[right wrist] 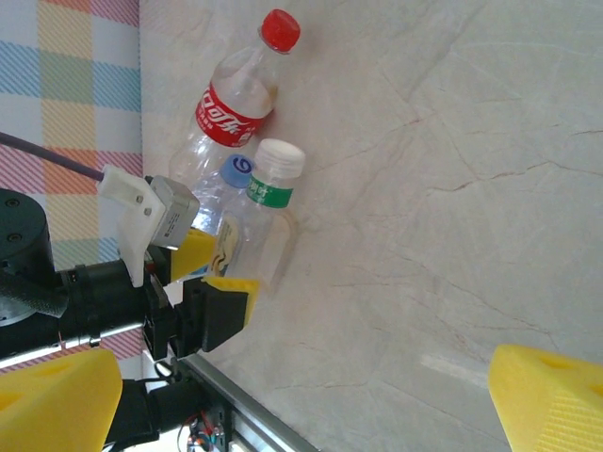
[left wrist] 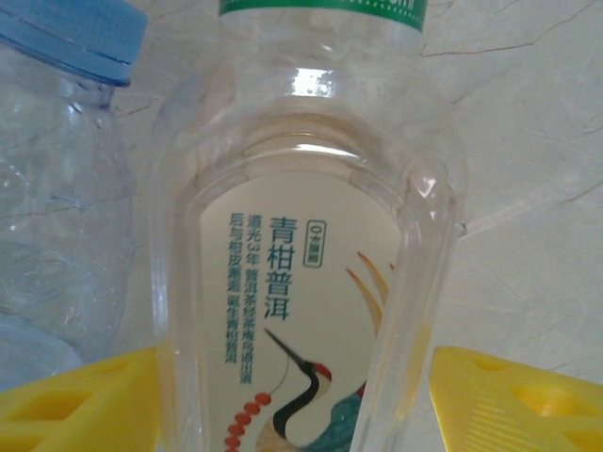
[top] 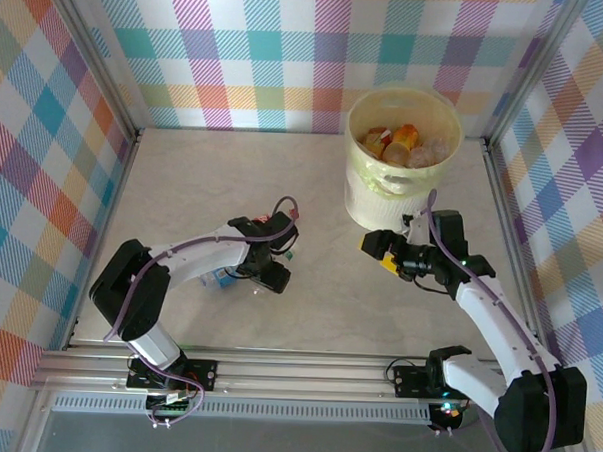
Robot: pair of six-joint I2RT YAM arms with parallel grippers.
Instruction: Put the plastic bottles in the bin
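A clear plastic bottle (left wrist: pixel 301 282) with a green neck band, white cap and crane label lies on the table between the yellow fingers (left wrist: pixel 513 405) of my left gripper (left wrist: pixel 297 400). The jaws are open, with a gap showing at the right finger. Beside it lie a blue-capped clear bottle (left wrist: pixel 57 188) and a red-capped, red-labelled bottle (right wrist: pixel 231 104). In the top view, my left gripper (top: pixel 277 263) is low over the table's left middle. My right gripper (top: pixel 380 251) hangs open and holds nothing in front of the pale-yellow bin (top: pixel 383 195), which holds several bottles (top: pixel 397 142).
Checked walls close the table at the left, back and right. A metal rail (top: pixel 295 371) runs along the near edge. The left arm's purple cable (top: pixel 195 246) loops above its forearm. The bin stands at the back right.
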